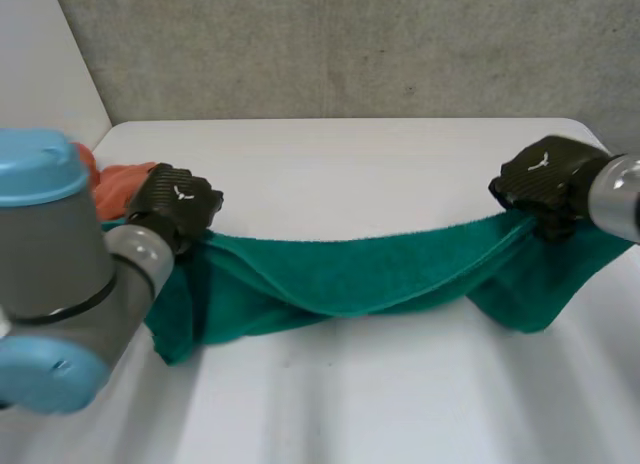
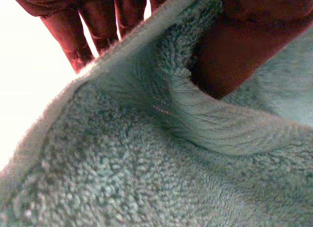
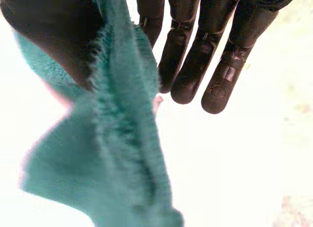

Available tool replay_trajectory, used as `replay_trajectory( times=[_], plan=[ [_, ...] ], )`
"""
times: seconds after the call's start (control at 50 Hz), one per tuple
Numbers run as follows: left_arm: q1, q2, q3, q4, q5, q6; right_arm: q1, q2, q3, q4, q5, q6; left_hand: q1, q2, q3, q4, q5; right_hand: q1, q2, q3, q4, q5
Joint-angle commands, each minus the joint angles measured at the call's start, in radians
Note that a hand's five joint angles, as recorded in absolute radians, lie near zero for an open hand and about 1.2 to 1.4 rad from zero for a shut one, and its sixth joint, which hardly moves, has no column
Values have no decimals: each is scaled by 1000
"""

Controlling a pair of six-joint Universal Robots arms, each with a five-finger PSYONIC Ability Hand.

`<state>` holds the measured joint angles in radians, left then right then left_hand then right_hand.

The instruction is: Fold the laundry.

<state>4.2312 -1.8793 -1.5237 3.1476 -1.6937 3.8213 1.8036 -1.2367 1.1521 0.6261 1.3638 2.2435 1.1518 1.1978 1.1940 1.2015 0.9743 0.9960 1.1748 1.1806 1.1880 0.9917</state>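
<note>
A green towel (image 1: 350, 274) hangs in a sagging band between my two hands, lifted a little above the white table (image 1: 350, 154). My left hand (image 1: 178, 199) grips the towel's left end. In the left wrist view the towel (image 2: 146, 163) is pinched between the thumb (image 2: 244, 46) and the fingers (image 2: 93, 26). My right hand (image 1: 540, 179) holds the right end, and a loose flap droops below it. In the right wrist view the towel's edge (image 3: 122, 153) is clamped between the thumb (image 3: 54, 31) and the fingers (image 3: 195, 56).
An orange cloth (image 1: 118, 184) lies at the table's left edge, just behind my left hand. A grey wall (image 1: 350, 44) rises behind the table's far edge. My left arm (image 1: 60, 274) fills the near left corner.
</note>
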Motion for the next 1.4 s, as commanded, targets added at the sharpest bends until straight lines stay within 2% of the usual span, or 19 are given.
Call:
replay_trajectory(
  times=[0.02,0.08,0.16,0.24,0.34,0.42,0.56,0.62,0.7,0.84,0.92,1.08,1.22,1.4],
  plan=[
    [29,-207,242,181,2,24,16,201,-188,-253,127,74,224,178,182,175,227,400,221,216,208,230],
    [35,-254,336,300,17,58,17,255,-329,-391,158,105,224,178,182,175,227,400,221,216,208,230],
    [67,-284,480,588,74,139,22,287,-489,-583,167,160,244,198,202,195,247,400,221,216,208,230],
    [72,-276,559,730,65,146,22,289,-587,-719,181,182,244,198,202,195,247,400,221,216,208,230],
    [70,-239,542,716,60,135,42,279,-600,-733,189,189,244,198,202,195,247,400,221,216,208,230],
    [70,-213,443,713,63,91,68,258,-522,-733,184,211,244,198,202,195,247,400,221,216,208,230],
    [79,-195,237,718,72,18,68,197,-241,-758,170,234,225,178,182,175,227,400,221,216,208,230],
    [81,-204,165,715,72,8,68,194,-94,-769,137,229,175,129,132,125,178,400,221,216,208,230],
    [87,-242,16,718,77,1,63,207,53,-766,97,229,-69,-115,-111,-118,-66,400,221,216,208,230],
    [87,-293,-113,718,80,4,47,278,242,-758,95,222,-336,-382,-378,-386,-333,400,221,216,208,230],
    [87,-307,-154,703,78,12,7,267,316,-763,86,225,-618,-664,-660,-667,-615,400,221,216,208,230],
    [122,-296,-181,674,71,15,-26,218,365,-758,84,231,-900,-946,-942,-949,-897,400,221,216,208,230],
    [150,-252,-197,620,63,15,-50,192,417,-758,66,231,-906,-952,-948,-956,-903,400,221,216,208,230],
    [158,-143,-288,488,63,37,-82,167,471,-756,49,225,-842,-888,-884,-891,-839,400,221,216,208,230]
  ],
)
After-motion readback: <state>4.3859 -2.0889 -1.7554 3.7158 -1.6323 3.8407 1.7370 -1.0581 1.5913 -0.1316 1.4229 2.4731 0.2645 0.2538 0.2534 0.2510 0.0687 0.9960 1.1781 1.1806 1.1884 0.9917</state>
